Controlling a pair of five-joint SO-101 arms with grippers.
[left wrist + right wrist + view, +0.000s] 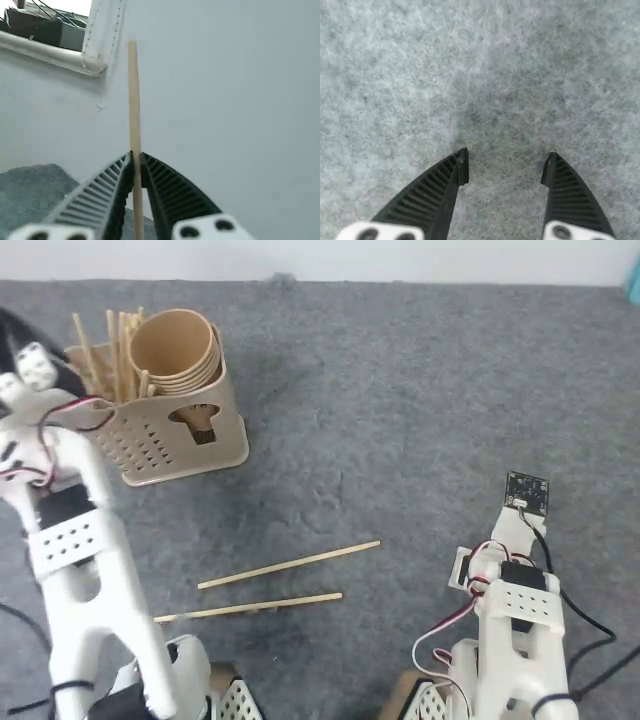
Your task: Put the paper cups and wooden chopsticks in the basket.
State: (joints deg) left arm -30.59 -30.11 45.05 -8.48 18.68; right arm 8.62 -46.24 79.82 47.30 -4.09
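The left arm (75, 540) is seen extended along the left edge of the grey carpet (420, 390), with its wrist end level with the basket (190, 455). In the left wrist view the left gripper (136, 161) is recorded as closed on a single held chopstick (132, 100). The stick is pinched between the black ribbed fingers (100, 197) and projects straight past the fingertips against a pale wall (225, 100). Whether its other end sits inside the basket cannot be told. The basket is located at the far left of the carpet. A nested stack of paper cups (175, 345) is seated in it, tilted, and a bundle of chopsticks (112, 350) is stood upright just beside the cups. On the carpet in front of the basket, a farther loose chopstick (290, 564) and a nearer loose chopstick (248, 607) are noted lying near each other, roughly parallel. The right arm (520, 610) is folded low at the near right, well apart from the basket. The right gripper (506, 162) is held wide open over the carpet, with nothing gripped.
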